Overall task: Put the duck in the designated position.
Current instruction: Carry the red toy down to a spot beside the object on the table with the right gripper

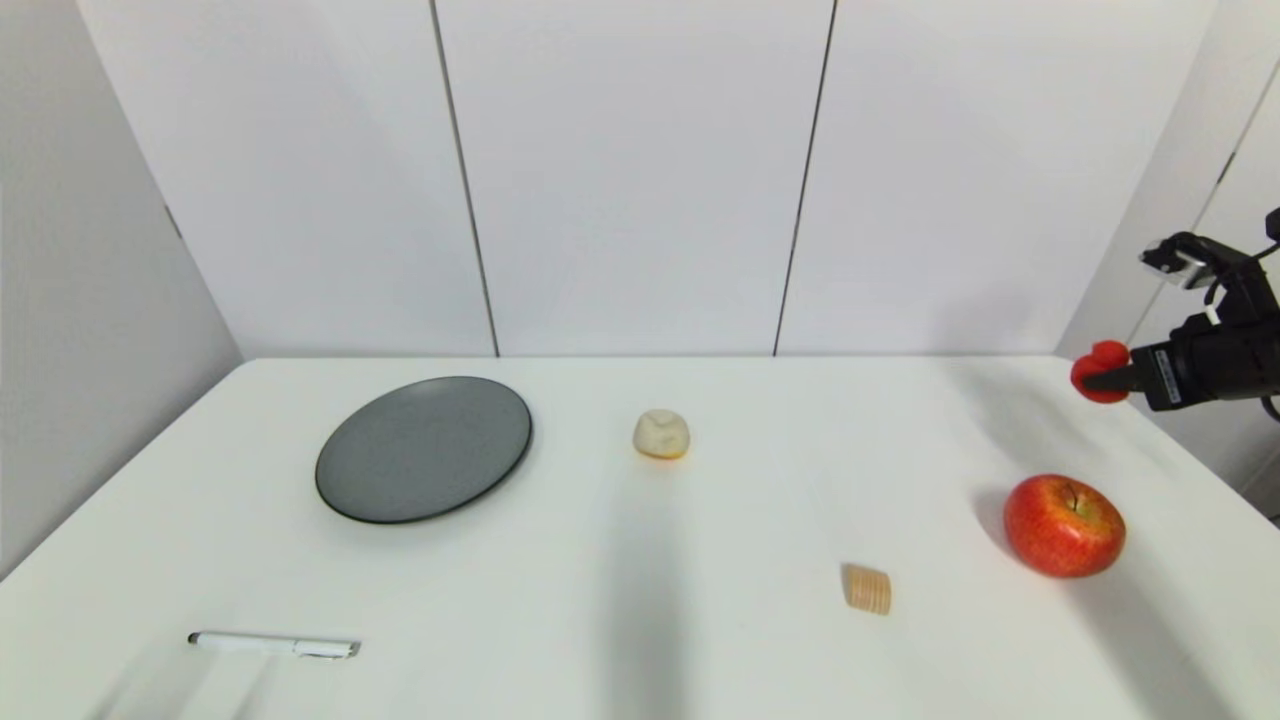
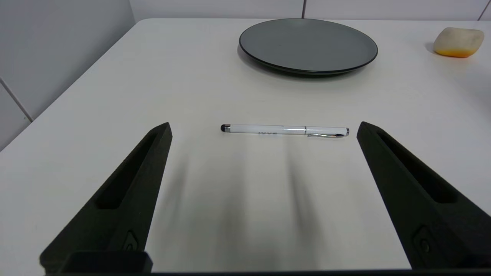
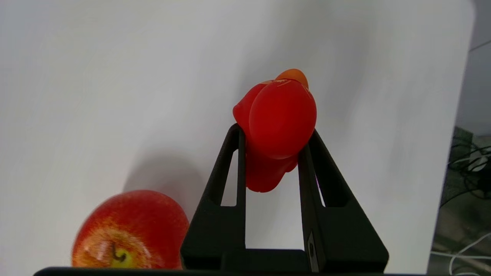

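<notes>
The right arm enters the head view only at the far right edge, most of it cut off; the right gripper is raised above the table's right rear corner, clenched on the duck, whose body is partly hidden by the black fingers. The duck sits clear of the table, above and behind the apple. In the right wrist view the apple is cut off at the frame edge. The left gripper does not show in the head view; its own camera shows the fingers spread wide, holding nothing, near the pen. Count on the table: one grey plate, one pen, one apple, one pale lump of unclear identity, one small ridged tan piece.
</notes>
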Controlling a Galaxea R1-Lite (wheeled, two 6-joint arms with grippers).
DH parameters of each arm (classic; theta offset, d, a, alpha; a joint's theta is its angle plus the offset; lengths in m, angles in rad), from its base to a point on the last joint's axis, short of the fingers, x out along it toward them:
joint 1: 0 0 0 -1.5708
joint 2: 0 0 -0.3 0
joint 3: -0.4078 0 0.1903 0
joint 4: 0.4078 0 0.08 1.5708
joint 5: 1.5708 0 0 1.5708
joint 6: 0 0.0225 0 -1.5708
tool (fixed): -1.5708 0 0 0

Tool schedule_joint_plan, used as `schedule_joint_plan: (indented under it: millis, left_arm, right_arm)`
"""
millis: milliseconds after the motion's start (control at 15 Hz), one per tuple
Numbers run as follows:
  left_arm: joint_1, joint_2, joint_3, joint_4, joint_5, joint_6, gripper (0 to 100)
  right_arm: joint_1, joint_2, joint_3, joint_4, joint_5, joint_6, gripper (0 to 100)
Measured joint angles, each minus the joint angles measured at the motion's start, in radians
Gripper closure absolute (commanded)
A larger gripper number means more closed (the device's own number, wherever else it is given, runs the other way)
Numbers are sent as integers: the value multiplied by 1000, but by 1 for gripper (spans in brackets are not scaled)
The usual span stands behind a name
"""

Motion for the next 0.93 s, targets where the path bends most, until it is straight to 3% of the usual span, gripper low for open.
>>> schedule_joint_plan:
  millis: [267, 533, 933]
  left_arm:
    - [0, 0, 0, 0, 0, 0, 0]
    - [0, 0, 0, 0, 0, 0, 0]
    - [0, 0, 0, 0, 0, 0, 0]
  right_arm:
    - [-35, 58, 20, -6, -6, -49, 100]
    - [-69, 111, 23, -53, -14, -53, 100]
    - [-82, 134, 61, -38, -5, -91, 100]
